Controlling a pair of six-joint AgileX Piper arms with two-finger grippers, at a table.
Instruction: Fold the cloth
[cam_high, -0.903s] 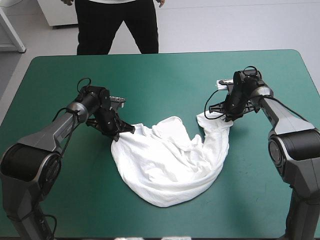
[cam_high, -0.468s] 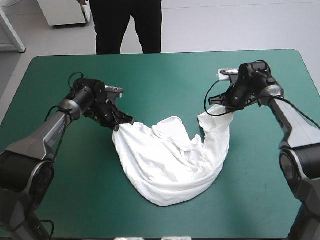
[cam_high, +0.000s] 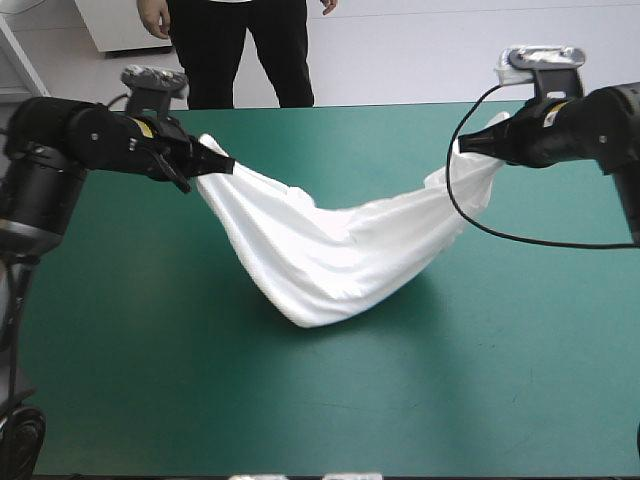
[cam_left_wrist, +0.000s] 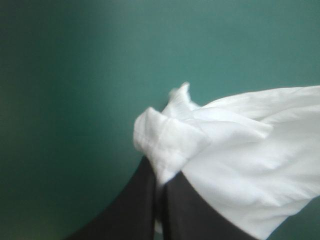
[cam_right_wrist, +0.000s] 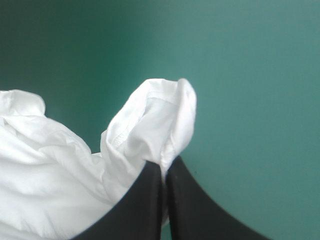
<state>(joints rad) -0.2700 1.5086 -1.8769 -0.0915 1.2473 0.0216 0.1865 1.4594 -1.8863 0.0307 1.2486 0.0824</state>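
While the left hand (cam_high: 218, 166) and the right hand (cam_high: 468, 147) are each clamped on only a small bunched corner, the T-shirt (cam_high: 330, 250) sags between them, low over the tabletop (cam_high: 500, 360). I think a harder pull apart may slip one corner free.

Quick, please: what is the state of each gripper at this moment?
Left gripper: jaws shut on the T-shirt.
Right gripper: jaws shut on the T-shirt.

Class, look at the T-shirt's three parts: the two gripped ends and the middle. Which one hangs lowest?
The middle of the T-shirt, sagging toward the teal-green table; the left gripper and right gripper hold both ends up.
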